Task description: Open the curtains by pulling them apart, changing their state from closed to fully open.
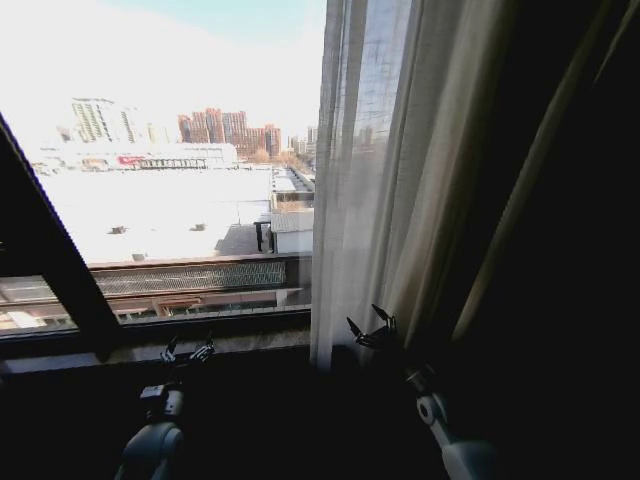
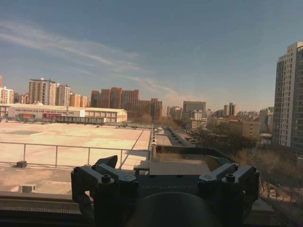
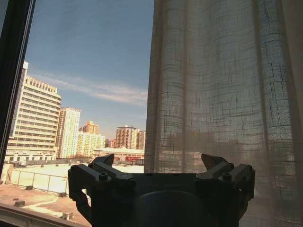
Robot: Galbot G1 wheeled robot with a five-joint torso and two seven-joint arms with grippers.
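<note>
We see the curtains gathered on the right half of the head view, hanging from the top edge down to sill level. Their left edge runs almost straight down near the middle of the view, and left of that edge the glass is bare, showing rooftops and distant buildings. The sheer fabric lets light through near that edge and looks cream where the pleats bunch farther right; beyond that the view falls into deep shadow. A dark frame bar slants across the left part of the window, and the sill runs along below the glass.

Our right tool sits at the foot of the curtains, just beside their lower left edge, with its fingers spread apart and nothing between them. We cannot tell whether a fingertip touches the fabric. In the right wrist view the right tool points at the window with the curtains hanging close ahead of one finger and open sky ahead of the other.

Our left tool hovers low at the sill, well apart from the curtains, fingers spread and empty. In the left wrist view the left tool faces bare glass and the city beyond.
</note>
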